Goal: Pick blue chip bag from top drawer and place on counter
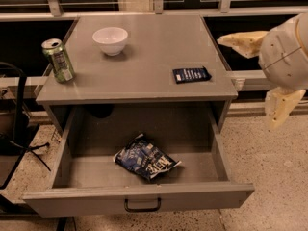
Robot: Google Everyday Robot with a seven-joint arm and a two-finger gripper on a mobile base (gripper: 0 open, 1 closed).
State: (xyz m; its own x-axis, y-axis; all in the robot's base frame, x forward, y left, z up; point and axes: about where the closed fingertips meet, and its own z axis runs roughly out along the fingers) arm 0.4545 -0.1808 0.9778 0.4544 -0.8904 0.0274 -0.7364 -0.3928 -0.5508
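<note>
The blue chip bag (147, 160) lies crumpled on the floor of the open top drawer (139, 195), near the middle and toward the front. The drawer is pulled fully out, with its black handle (142, 206) at the front. The counter (144, 66) is the grey top above it. My gripper (246, 83) hangs to the right of the cabinet, beside the counter's right edge and above floor level. Its two cream fingers (240, 41) are spread wide apart and hold nothing. It is well away from the bag.
On the counter stand a white bowl (110, 40) at the back left, a green can (58, 60) at the left edge and a small flat dark blue packet (191, 74) near the right edge. Black chair legs and cables (19, 143) sit left of the cabinet.
</note>
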